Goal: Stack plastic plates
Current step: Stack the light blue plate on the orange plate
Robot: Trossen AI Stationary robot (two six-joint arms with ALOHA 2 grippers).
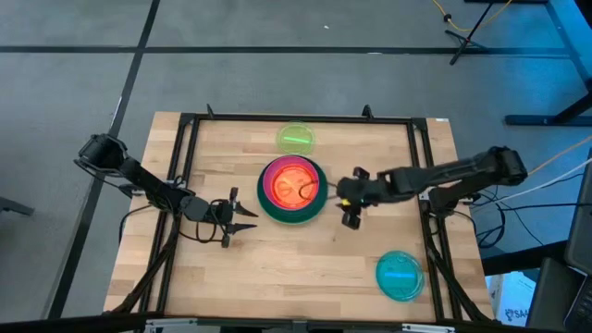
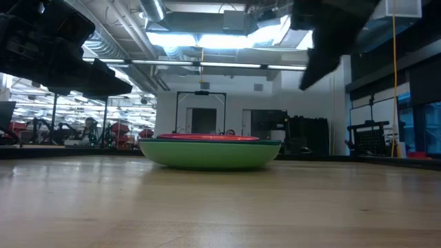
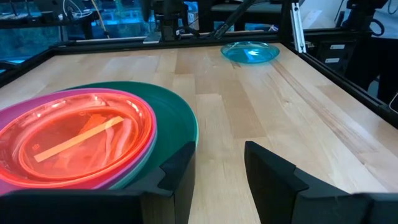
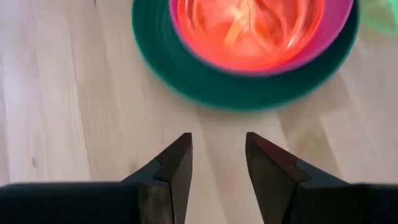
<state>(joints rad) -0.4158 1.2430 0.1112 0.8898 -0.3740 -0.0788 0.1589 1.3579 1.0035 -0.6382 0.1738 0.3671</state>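
Note:
A stack of plates (image 1: 293,189) sits mid-table: a light green plate at the bottom (image 2: 210,155), then dark green, magenta and translucent orange-red on top (image 3: 81,140). A small lime plate (image 1: 296,139) lies beyond it toward the far edge. A teal plate (image 1: 400,275) lies near the right front corner. My left gripper (image 1: 248,219) is open, left of the stack and raised off the table, with the stack's rim beside its fingers (image 3: 221,168). My right gripper (image 1: 344,196) is open, just right of the stack and above the wood (image 4: 217,155).
A black metal frame (image 1: 296,118) runs around the table's edges. Bare wood lies between the stack and the teal plate (image 3: 250,52), and along the near edge. The lime plate's rim (image 4: 385,12) shows past the stack in the right wrist view.

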